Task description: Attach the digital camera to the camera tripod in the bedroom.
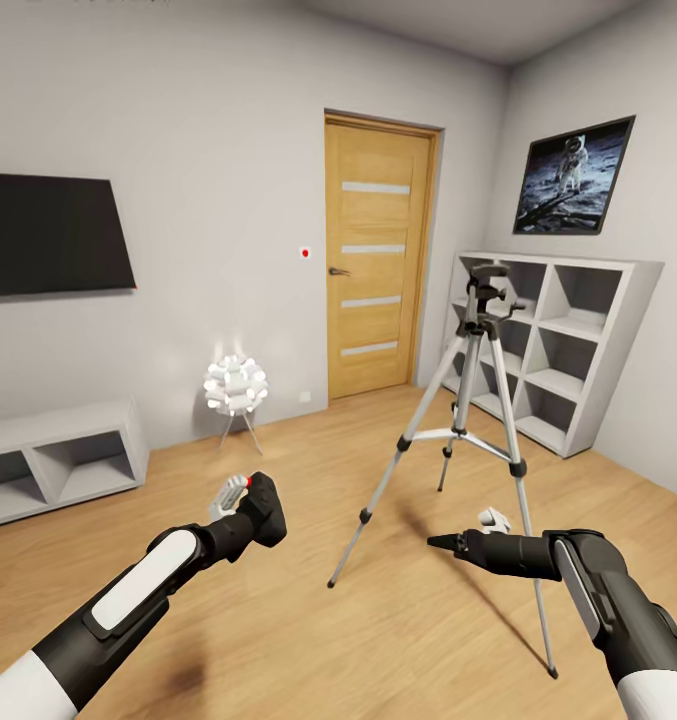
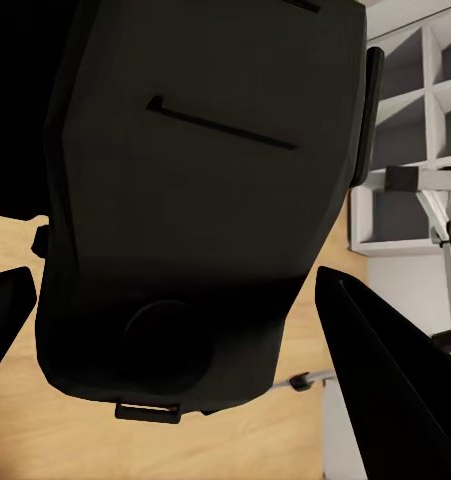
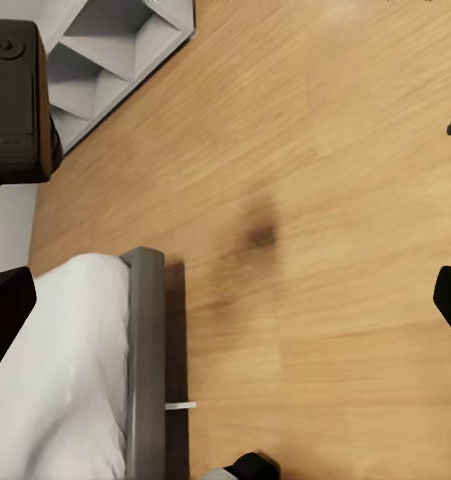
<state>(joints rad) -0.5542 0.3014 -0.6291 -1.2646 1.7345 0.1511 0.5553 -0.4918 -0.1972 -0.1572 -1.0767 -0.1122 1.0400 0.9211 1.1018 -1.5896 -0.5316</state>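
Note:
My left gripper [image 1: 240, 497] is shut on the digital camera [image 1: 266, 508], a chunky black body with a red dot, held low over the wooden floor at centre left. Up close in the left wrist view, the camera [image 2: 195, 200] sits between the two dark fingers [image 2: 385, 390]. The camera tripod [image 1: 485, 300] stands upright to the right of the camera, in front of the cube shelves, its black head higher than the camera. My right gripper [image 1: 440, 543] hovers open beside the tripod's near legs, holding nothing; its fingertips [image 3: 450, 300] are wide apart.
A wooden door [image 1: 376, 255] is straight ahead. Tall grey cube shelves [image 1: 578, 340] stand behind the tripod. A white globe lamp [image 1: 235, 387] and a low shelf [image 1: 58, 460] are along the left wall. The bed's [image 3: 75, 370] grey frame lies near the right arm.

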